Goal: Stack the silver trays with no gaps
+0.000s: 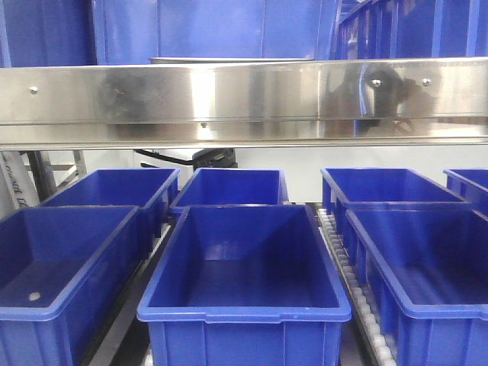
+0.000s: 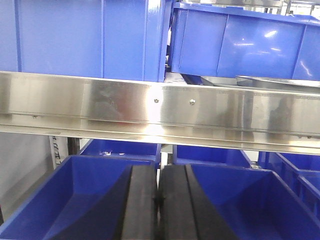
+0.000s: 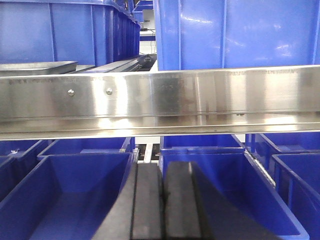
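Front-facing view first: blue bins in rows below, left bin (image 1: 65,263) with a small pale spot on its floor, middle bin (image 1: 244,267) bare inside, right bin (image 1: 423,263) cut by the frame edge. Between the bins, roller tracks (image 1: 358,293) running back. Above, spanning the whole width, a polished steel rail (image 1: 244,103) with screws, and just over it, centre-left, the thin edge of a silver tray (image 1: 229,59) on the upper shelf against more blue crates.

Over to the left wrist view: left hand (image 2: 158,202) low in frame, black fingers (image 2: 140,205) pressed together, nothing between them. Hanging above a blue bin (image 2: 75,195). Same steel rail (image 2: 160,107) ahead; at upper right, the rim of a silver tray (image 2: 272,81) peeking out beneath a tilted blue crate (image 2: 240,42).

Right wrist view now: right hand (image 3: 163,202), fingers (image 3: 147,205) nearly touching, only a thin slit showing, holding nothing. Steel rail (image 3: 160,97) ahead, and at upper left a silver tray (image 3: 37,67) resting on the shelf beside tall blue crates (image 3: 65,32).
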